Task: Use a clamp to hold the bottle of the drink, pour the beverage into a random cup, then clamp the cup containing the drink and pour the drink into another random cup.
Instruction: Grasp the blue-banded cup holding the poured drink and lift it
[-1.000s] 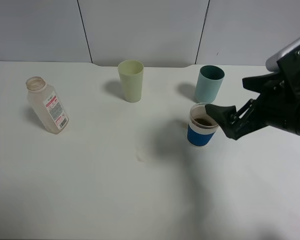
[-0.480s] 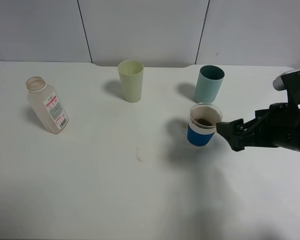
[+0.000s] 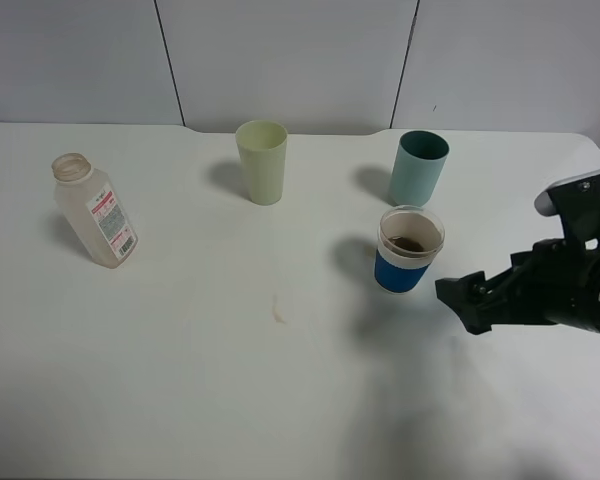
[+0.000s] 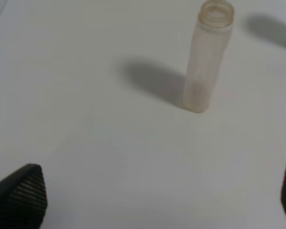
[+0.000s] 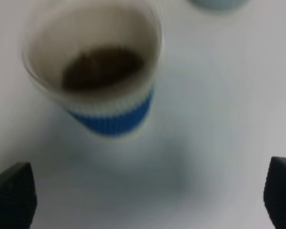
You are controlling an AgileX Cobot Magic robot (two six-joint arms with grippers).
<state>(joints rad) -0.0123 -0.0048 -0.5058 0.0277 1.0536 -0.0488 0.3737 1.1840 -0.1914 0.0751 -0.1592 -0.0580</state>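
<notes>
Lined up for the second grasp
Your black two-jawed right end effector [image 3: 462,298], jaws apart, has dropped just beside the short blue-banded cup [image 3: 406,266] of brown tea [image 3: 411,243], towards the right edge of the surface [image 3: 230,390].

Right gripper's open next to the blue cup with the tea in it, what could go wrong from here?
The right gripper stands open, just short of the blue-banded cup; an off-centre push could tip it and spill the beverage. The teal tumbler stands close behind the cup, so an overshoot or a wide lift could knock it over.
</notes>
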